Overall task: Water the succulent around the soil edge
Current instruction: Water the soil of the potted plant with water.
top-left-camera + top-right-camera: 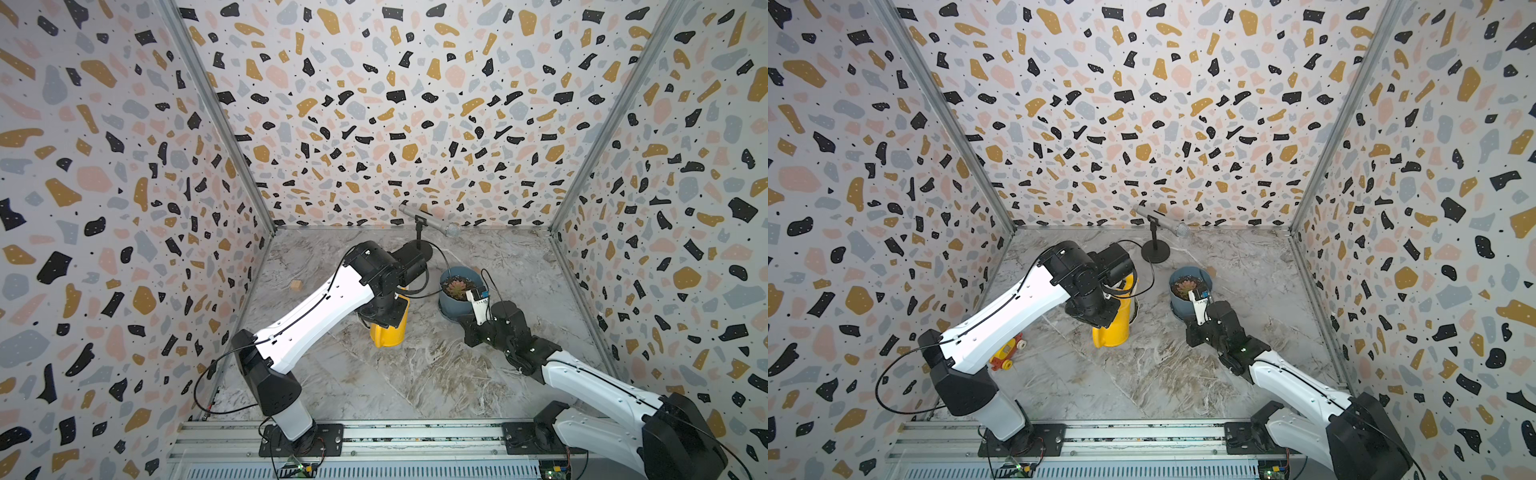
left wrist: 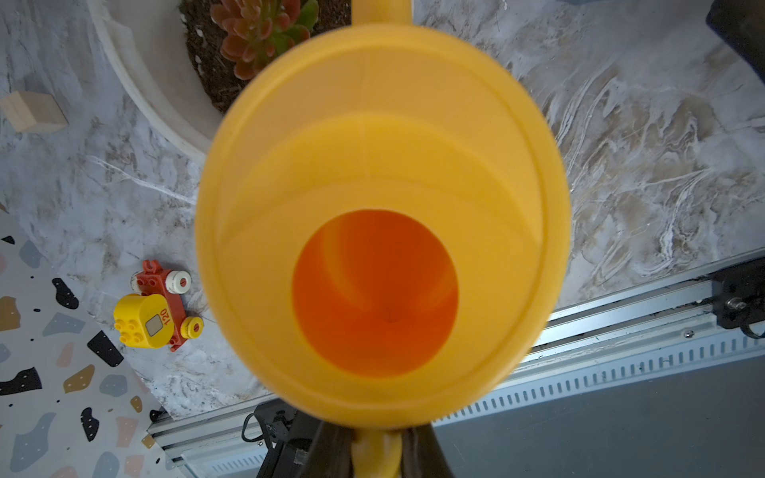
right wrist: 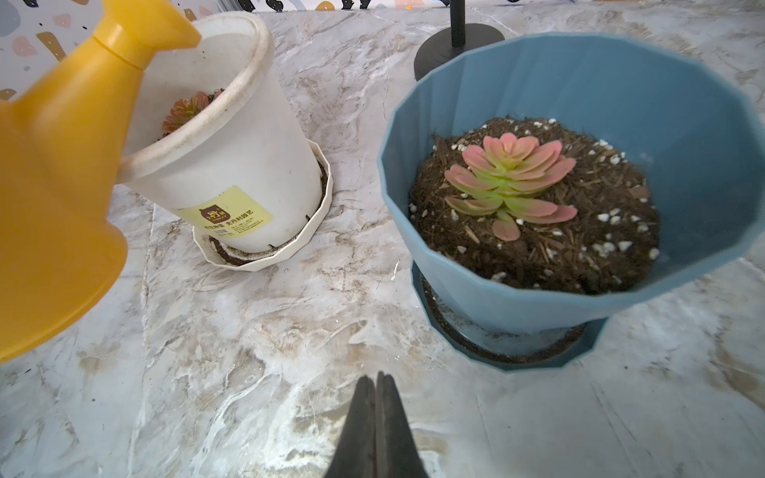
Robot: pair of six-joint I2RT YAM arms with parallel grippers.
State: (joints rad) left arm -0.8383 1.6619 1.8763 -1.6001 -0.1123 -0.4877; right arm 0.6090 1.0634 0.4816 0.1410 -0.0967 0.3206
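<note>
My left gripper is shut on the handle of a yellow watering can, held above the table in both top views. Its spout reaches over the rim of a white pot that holds a red succulent in dark soil. To the right stands a blue pot on a saucer, with a pink-green succulent in soil. The right gripper is shut and empty, low over the table just in front of the blue pot.
A microphone on a black stand stands behind the pots. A wooden block lies at the left, and a red-and-yellow toy vehicle near the left wall. A metal rail runs along the front edge.
</note>
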